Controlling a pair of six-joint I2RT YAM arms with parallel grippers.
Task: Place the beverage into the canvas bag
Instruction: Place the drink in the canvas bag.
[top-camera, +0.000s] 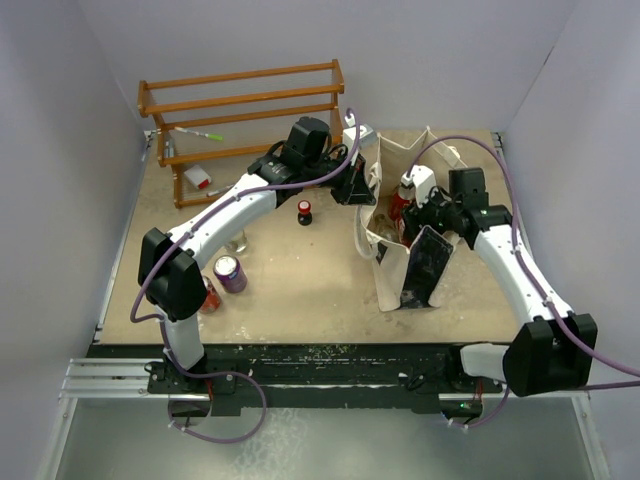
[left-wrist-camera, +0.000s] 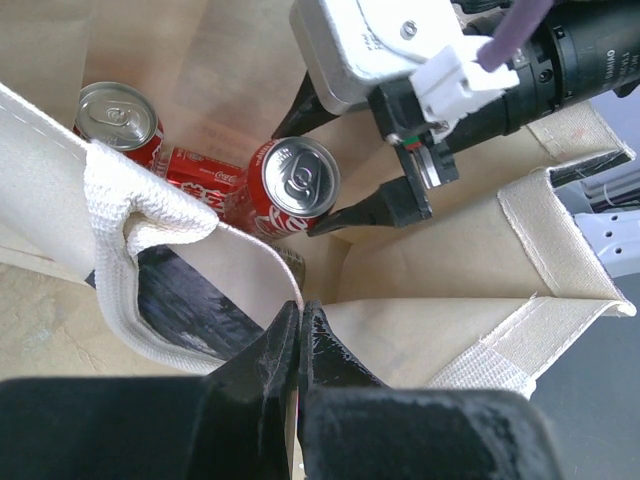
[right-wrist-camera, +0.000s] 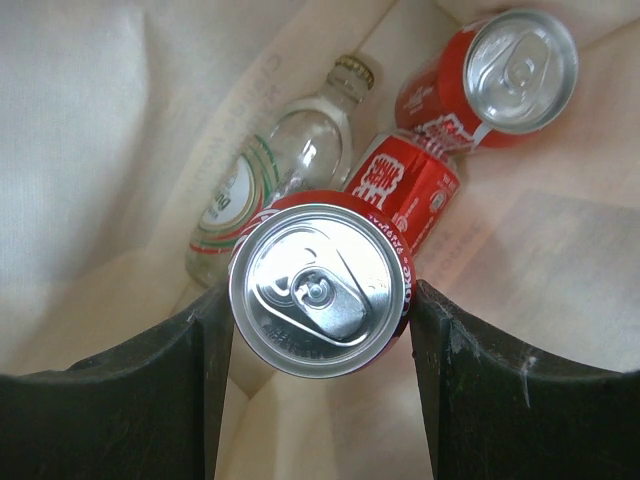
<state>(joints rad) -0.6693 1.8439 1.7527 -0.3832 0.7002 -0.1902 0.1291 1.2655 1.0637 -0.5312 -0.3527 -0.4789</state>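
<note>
Your right hand is clamped on the red soda can, one finger on each side of the body, jaws about half spread. The can is upright, top facing up, and is inside the mouth of the canvas bag, over what already lies in there. I cannot tell whether it touches the bottom.

Under it, in the right wrist view:
- clear glass bottle on its side
- two other red cans, one lying flat and touching the held can, one further back

Your left hand is fully closed, fingertips pinched on the bag's near rim, and the cloth folds over beside them. From above, that hand sits at the left edge of the bag and the right hand comes in from the right side. The bag stands on the counter with its black panel facing the arm bases.

Outside the bag:
- purple can near the left arm
- small dark bottle mid-counter
- wooden rack at the back
</note>
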